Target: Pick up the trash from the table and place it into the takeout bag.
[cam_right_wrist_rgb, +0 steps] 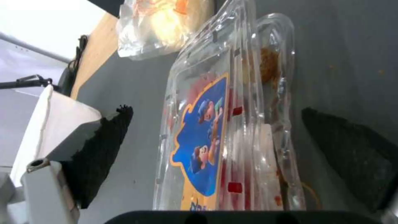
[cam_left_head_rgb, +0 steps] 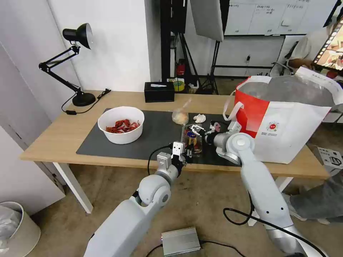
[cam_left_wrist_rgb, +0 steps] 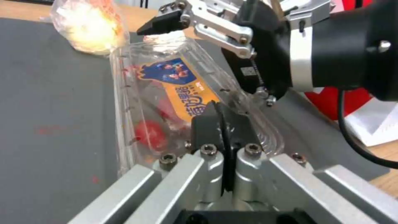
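The clear hinged plastic tray (cam_left_head_rgb: 193,139) lay on the dark grey mat (cam_left_head_rgb: 118,146) near the table's (cam_left_head_rgb: 53,142) front edge, its long axis running from that edge toward the far side. It sat between the two arms, so both had reach of it, from different ends.

The left gripper (cam_left_head_rgb: 186,156) was at the tray's near end. In the left wrist view its two dark fingers (cam_left_wrist_rgb: 211,124) were pressed together against the tray's near rim (cam_left_wrist_rgb: 174,102), apparently nipping the thin edge, though actual hold on the plastic could not be confirmed. The right gripper (cam_left_head_rgb: 197,129) hung over the tray's far half, jaws spread; in the right wrist view one finger (cam_right_wrist_rgb: 104,149) stood on each side of the tray (cam_right_wrist_rgb: 215,130), well clear of its walls, straddling the short width.

The takeout bag (cam_left_head_rgb: 286,121) stood open just to the right, touching the right arm's side. The small knotted clear bag (cam_left_head_rgb: 180,115) and crumpled white tissue (cam_left_head_rgb: 199,117) lay beyond the tray; the white bowl of crayfish shells (cam_left_head_rgb: 121,125) was well to the left.
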Controlling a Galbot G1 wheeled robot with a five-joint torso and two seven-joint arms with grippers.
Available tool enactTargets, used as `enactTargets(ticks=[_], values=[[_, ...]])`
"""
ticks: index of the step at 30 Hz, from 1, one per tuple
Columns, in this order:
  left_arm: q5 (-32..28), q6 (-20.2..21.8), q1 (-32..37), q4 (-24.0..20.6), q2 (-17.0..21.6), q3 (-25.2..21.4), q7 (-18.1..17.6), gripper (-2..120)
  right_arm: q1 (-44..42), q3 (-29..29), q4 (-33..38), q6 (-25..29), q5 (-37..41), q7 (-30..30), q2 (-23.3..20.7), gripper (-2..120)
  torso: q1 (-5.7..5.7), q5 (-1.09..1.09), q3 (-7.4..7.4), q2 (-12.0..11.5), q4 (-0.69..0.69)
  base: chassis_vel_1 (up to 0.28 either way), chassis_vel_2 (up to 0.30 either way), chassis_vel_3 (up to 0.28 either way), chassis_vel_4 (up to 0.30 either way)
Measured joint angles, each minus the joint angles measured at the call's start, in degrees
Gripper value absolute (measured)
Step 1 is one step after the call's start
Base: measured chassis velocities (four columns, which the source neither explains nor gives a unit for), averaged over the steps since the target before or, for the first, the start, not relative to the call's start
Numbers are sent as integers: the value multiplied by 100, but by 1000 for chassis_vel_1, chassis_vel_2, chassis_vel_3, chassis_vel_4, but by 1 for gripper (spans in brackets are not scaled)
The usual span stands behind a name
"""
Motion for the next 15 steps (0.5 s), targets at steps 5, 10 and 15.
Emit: enactTargets(ticks=[5,10,15], values=[[-3,0,6,-24,2,-3,-12,0,21,-32,-31,-55,-53,-75,34,100,0,0,0,0,0,0,0,0,0],[-3,-1,8,-22,-6,-10,-14,0,101,-58,-103,-64,-78,-86,73,100,0,0,0,0,1,0,0,0,0],[-3,-4,17,-18,-24,-9,-15,0,131,-64,-163,-65,-81,-84,93,100,0,0,0,-1,0,0,0,0,0]])
